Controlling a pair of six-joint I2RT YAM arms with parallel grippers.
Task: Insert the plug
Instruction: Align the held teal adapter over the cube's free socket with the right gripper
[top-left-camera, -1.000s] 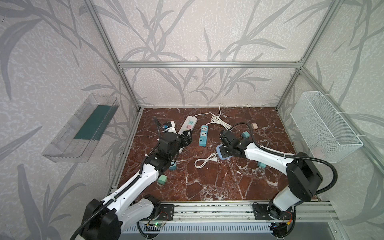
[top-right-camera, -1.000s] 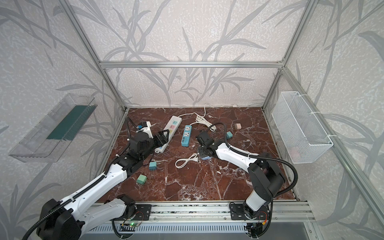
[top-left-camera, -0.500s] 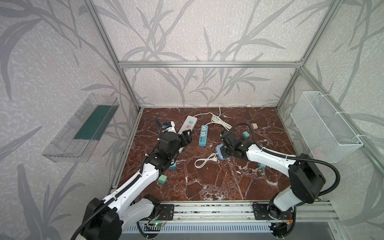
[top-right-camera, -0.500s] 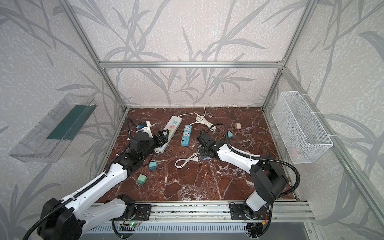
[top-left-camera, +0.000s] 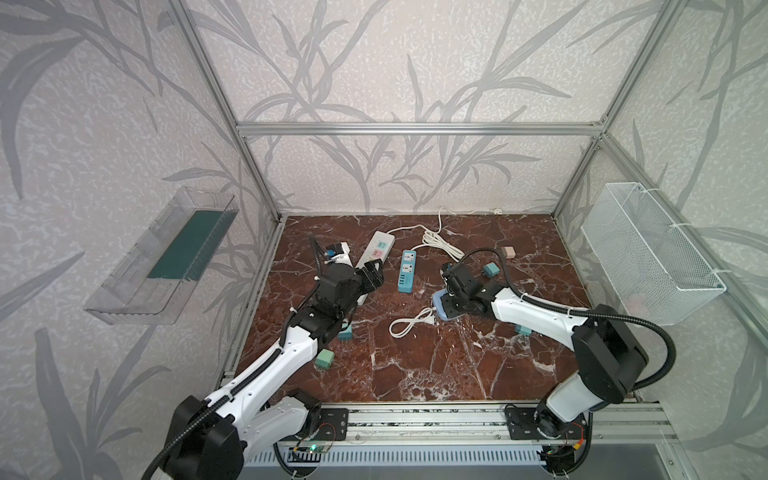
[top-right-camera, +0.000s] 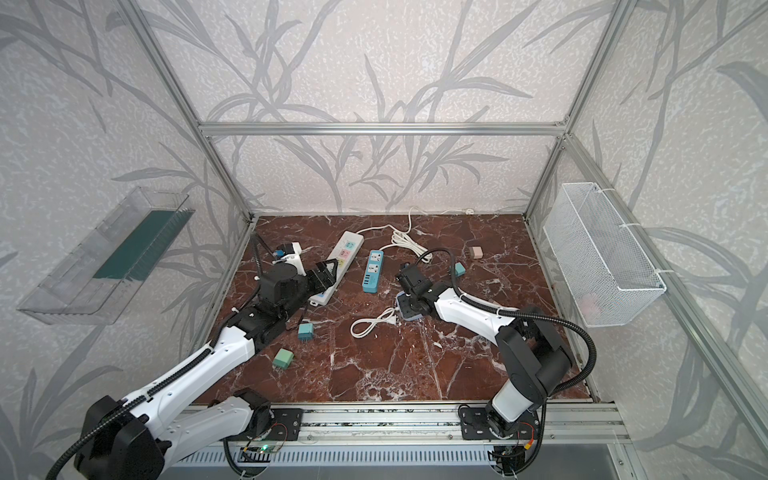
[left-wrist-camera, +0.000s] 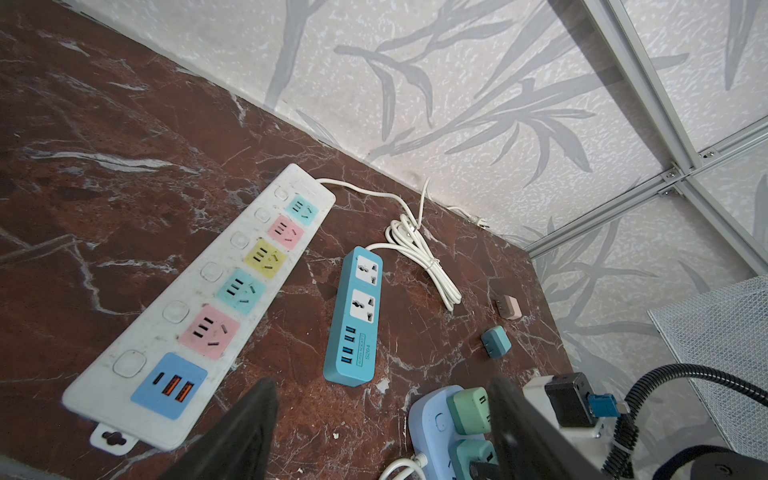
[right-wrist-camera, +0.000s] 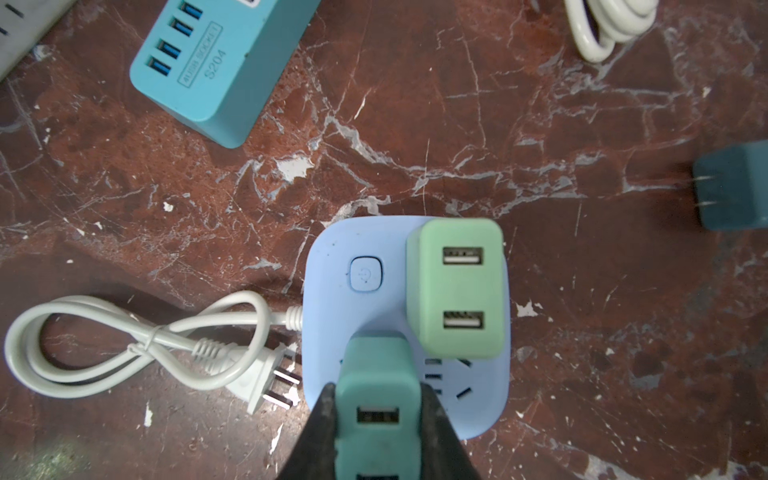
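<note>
Right tool (right-wrist-camera: 378, 392) clamps teal plug (right-wrist-camera: 376, 365); blue socket (right-wrist-camera: 332, 324) holds green plug (right-wrist-camera: 459, 286).

We read one label: "4USB SOCKET" in a box with "S204" beside it, printed by the USB ports of the blue power strip (right-wrist-camera: 224, 62). At mid-frame in both top views its print is too small. The button (right-wrist-camera: 365, 274) on the light-blue socket block (right-wrist-camera: 332, 332) bears a power sign.

The teal plug (right-wrist-camera: 376, 374), a two-port USB type, stands upright on the pale-blue square socket block (right-wrist-camera: 324, 249). The block lies flat, right of centre. The plug's prongs are hidden.
</note>
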